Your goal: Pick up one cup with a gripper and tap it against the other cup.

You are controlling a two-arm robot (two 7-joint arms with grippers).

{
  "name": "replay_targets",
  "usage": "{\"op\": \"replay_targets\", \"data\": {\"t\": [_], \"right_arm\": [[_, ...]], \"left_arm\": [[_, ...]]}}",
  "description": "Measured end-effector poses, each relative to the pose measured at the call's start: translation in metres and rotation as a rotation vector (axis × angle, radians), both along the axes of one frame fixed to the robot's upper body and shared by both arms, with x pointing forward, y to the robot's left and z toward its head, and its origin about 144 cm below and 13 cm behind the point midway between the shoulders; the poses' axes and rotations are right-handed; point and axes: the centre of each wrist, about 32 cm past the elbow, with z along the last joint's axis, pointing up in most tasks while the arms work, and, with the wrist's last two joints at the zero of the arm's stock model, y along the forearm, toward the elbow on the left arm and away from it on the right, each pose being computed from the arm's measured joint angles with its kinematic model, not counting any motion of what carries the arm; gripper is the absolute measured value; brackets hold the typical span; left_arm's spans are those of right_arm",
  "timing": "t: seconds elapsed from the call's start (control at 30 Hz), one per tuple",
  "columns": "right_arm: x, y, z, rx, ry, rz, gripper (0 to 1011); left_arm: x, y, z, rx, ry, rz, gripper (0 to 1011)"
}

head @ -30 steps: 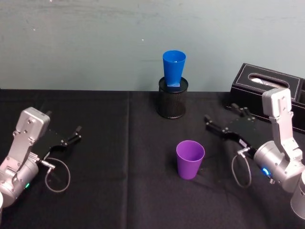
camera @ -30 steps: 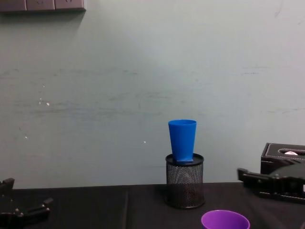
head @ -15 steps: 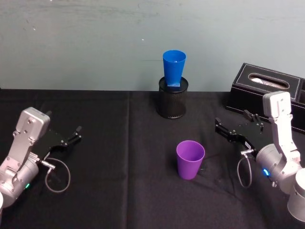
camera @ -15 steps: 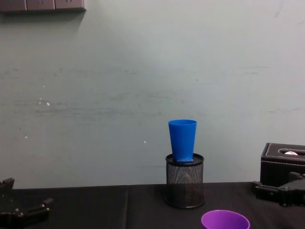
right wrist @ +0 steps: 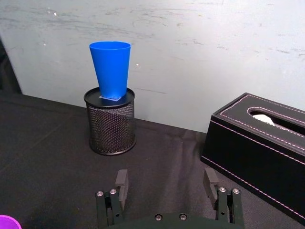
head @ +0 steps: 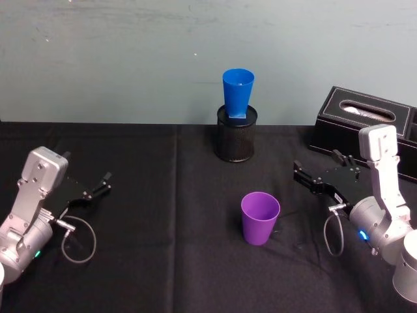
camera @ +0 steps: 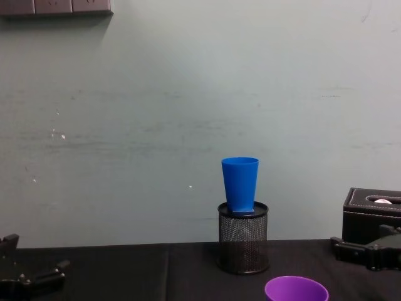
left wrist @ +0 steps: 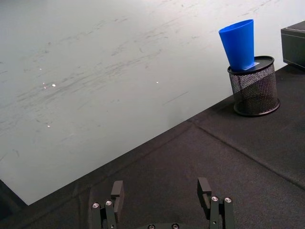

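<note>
purple cup (head: 260,218) upright on black cloth; right gripper (head: 319,173) beside it, fingers wide; blue cup (head: 238,94) atop mesh pen holder (head: 236,138); left gripper (head: 99,186) parked far left, fingers spread.

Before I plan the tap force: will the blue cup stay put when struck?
Probably not. The blue cup stands narrow-end-down atop the mesh holder, so it looks top-heavy. Being thin plastic, it likely weighs little and may tip or slide.

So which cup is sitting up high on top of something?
The blue cup. It stands upright on top of the black mesh pen holder near the wall, while the purple cup stands straight on the black tablecloth, closer to the robot.
</note>
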Motion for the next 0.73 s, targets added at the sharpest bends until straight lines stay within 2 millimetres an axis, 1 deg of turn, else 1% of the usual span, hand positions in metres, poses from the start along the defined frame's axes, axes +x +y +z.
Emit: {"op": "replay_targets", "data": {"t": [0.73], "right_arm": [[-0.0004,0.0003,0.0002,-0.001,-0.003,0.0,1000]], "left_arm": [[0.0,0.0,0.0,0.0,0.0,0.0,1011]]}}
